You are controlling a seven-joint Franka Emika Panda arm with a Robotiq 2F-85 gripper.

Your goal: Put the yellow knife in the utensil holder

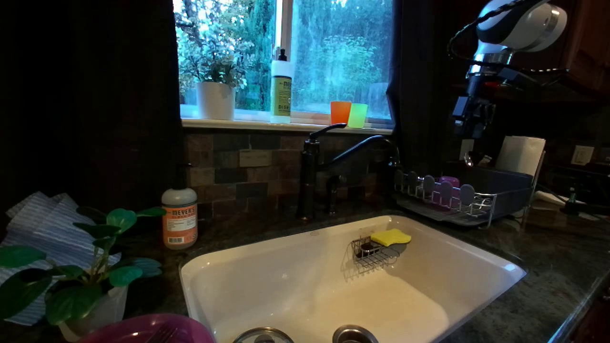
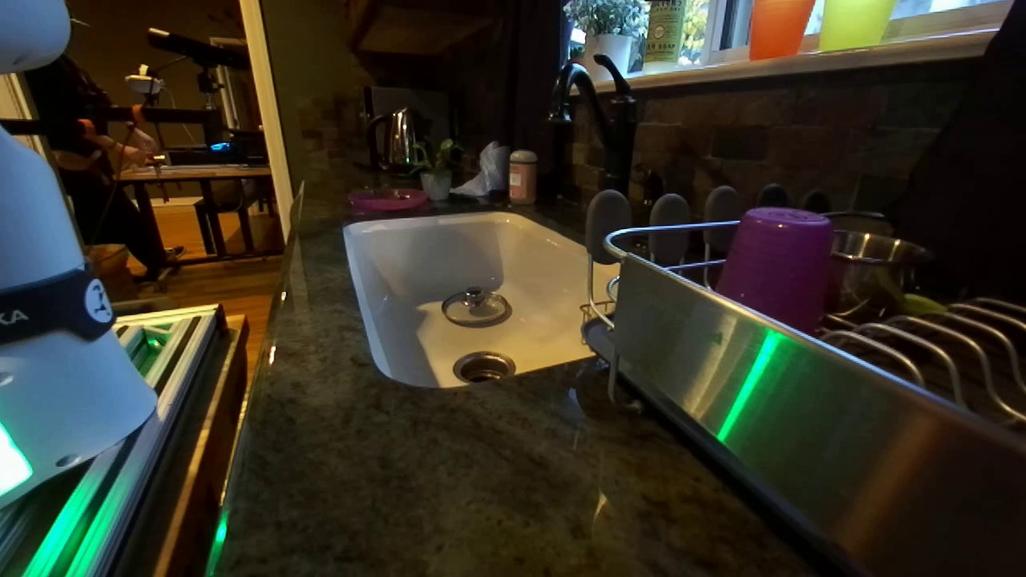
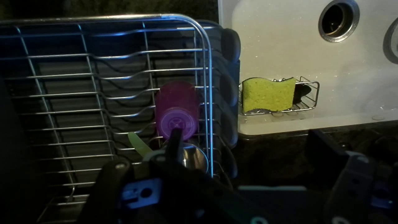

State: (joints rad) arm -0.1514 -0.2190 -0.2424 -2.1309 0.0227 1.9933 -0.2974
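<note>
A yellow-green blade-like piece, likely the yellow knife [image 3: 139, 143], lies in the dish rack near the purple cup in the wrist view; its other end is hidden behind my gripper's finger. It also shows small and partly hidden in an exterior view [image 2: 923, 304]. The utensil holder is not clear; a dark box-like part [image 1: 512, 193] at the rack's end may be it, but I cannot tell. My gripper [image 3: 248, 138] is open and empty, fingers wide apart. It points down, well above the rack, in an exterior view [image 1: 472, 125].
The wire dish rack [image 3: 209, 93] holds an upside-down purple cup [image 3: 177, 109] and a shiny metal vessel [image 3: 195, 157]. The white sink [image 1: 305, 247] with a yellow sponge [image 1: 391, 237] in a caddy adjoins it. A tall dark faucet [image 1: 310, 176] stands behind the sink.
</note>
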